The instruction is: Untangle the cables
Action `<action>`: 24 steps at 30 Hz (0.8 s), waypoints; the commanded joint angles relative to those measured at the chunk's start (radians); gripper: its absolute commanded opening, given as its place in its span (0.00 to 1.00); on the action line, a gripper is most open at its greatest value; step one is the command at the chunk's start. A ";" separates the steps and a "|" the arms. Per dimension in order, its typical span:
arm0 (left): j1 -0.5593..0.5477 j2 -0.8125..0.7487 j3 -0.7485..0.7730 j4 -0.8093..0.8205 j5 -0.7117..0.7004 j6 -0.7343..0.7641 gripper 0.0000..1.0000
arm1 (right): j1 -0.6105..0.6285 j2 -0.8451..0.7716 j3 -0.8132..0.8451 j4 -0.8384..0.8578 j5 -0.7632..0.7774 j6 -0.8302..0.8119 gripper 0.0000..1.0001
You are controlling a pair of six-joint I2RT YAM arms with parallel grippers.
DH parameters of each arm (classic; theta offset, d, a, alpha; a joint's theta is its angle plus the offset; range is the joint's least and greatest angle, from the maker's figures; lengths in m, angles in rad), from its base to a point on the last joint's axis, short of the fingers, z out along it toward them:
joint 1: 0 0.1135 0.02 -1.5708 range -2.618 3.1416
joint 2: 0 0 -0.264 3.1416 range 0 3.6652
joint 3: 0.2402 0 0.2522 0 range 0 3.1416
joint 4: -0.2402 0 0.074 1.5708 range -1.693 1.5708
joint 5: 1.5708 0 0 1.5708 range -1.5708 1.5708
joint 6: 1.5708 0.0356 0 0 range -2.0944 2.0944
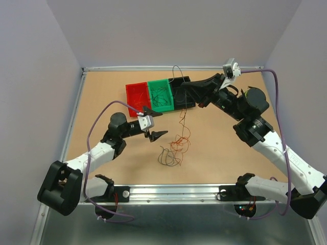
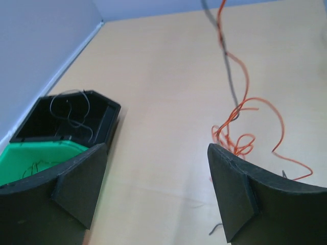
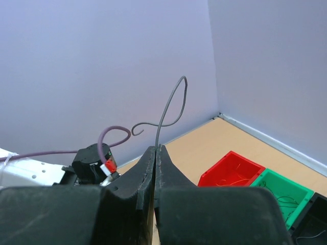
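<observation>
The cables (image 1: 174, 147) lie as a loose tangle of orange-red, brown and dark strands on the table's middle. A strand rises from the tangle toward my right gripper (image 1: 180, 84), which hovers over the black bin. In the right wrist view that gripper (image 3: 157, 149) is shut on a dark grey cable (image 3: 171, 104) that curls up above the fingertips. My left gripper (image 1: 157, 124) stands open just left of the tangle with nothing between its fingers. Its wrist view shows an orange cable (image 2: 245, 117) and a grey cable (image 2: 230, 76) beyond the right finger (image 2: 245, 189).
A red bin (image 1: 137, 97), a green bin (image 1: 161, 94) and a black bin (image 1: 185, 104) stand side by side at the back; thin wires lie in them. The black bin (image 2: 76, 117) is close behind and to the right of the left gripper. Walls enclose the table on three sides.
</observation>
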 commanded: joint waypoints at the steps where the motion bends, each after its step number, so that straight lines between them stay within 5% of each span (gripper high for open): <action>1: -0.052 -0.030 -0.020 0.262 0.035 -0.100 0.88 | -0.002 0.021 0.076 0.020 -0.034 0.042 0.00; 12: -0.128 -0.072 -0.082 0.422 -0.048 -0.069 0.81 | -0.002 0.078 0.085 0.063 -0.065 0.071 0.01; 20: -0.164 0.013 -0.014 0.413 -0.120 -0.057 0.55 | -0.001 0.075 0.051 0.091 -0.048 0.074 0.01; 24: -0.187 0.033 -0.002 0.410 -0.129 -0.042 0.53 | -0.002 0.075 0.048 0.092 -0.048 0.073 0.01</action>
